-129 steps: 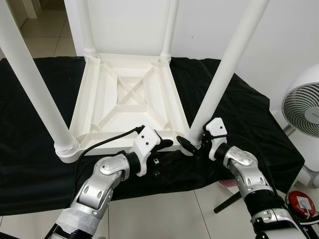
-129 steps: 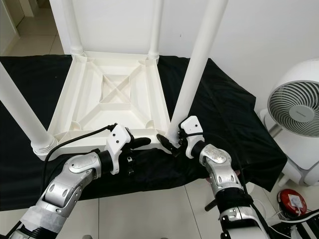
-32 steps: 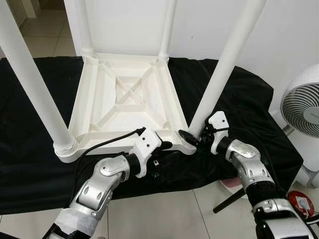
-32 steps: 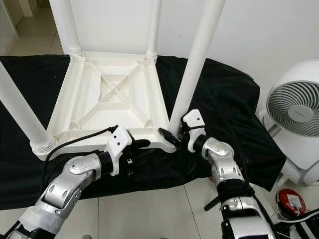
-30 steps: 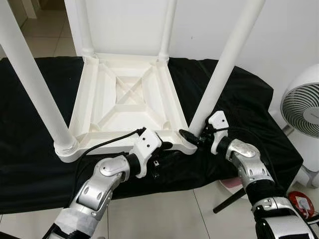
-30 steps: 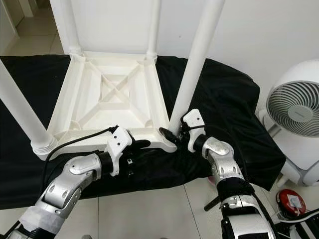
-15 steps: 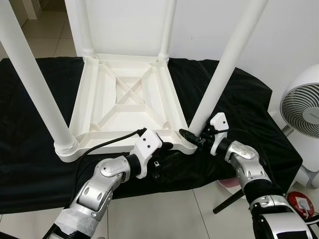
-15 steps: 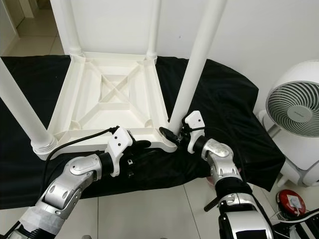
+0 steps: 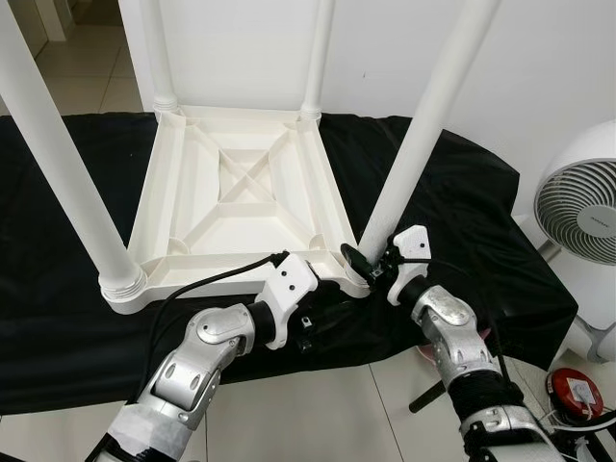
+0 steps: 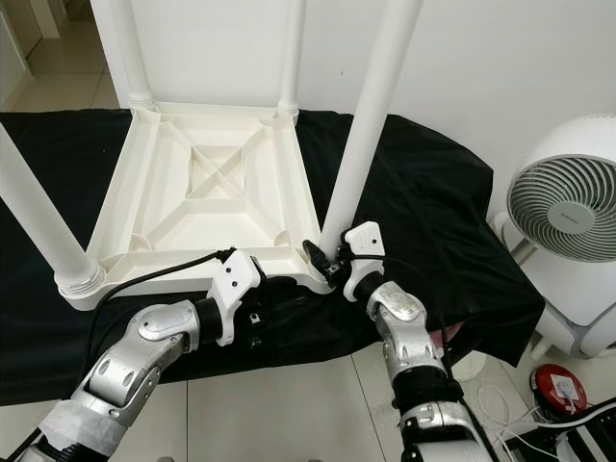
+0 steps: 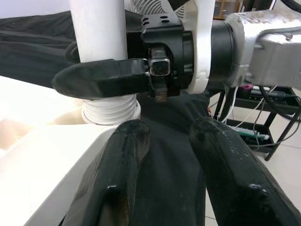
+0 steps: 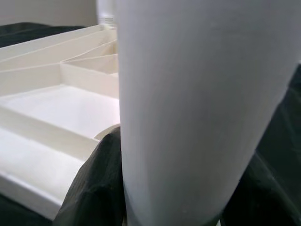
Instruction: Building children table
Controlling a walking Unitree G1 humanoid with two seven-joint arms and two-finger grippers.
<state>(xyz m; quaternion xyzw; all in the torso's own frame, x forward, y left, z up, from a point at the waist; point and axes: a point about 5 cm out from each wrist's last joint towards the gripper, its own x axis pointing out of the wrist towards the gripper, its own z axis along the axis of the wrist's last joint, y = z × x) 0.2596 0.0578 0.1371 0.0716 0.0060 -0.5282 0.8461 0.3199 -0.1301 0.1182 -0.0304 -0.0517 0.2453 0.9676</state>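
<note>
A white plastic children's table lies upside down on a black cloth, with its legs pointing up. My right gripper is at the base of the near right leg, shut on it with one finger on each side. In the right wrist view that leg stands close, with a black finger against it. My left gripper is low at the table's front rim, just left of that corner. It is open, with only cloth between its fingers.
The near left leg and two far legs rise steeply around the tabletop. A white fan stands to the right on the floor, with a red object near it. A white wall is close behind.
My right forearm has swung in to the left and its wrist has turned, while the gripper stays at the leg's base. The left gripper has sunk slightly under the front rim.
</note>
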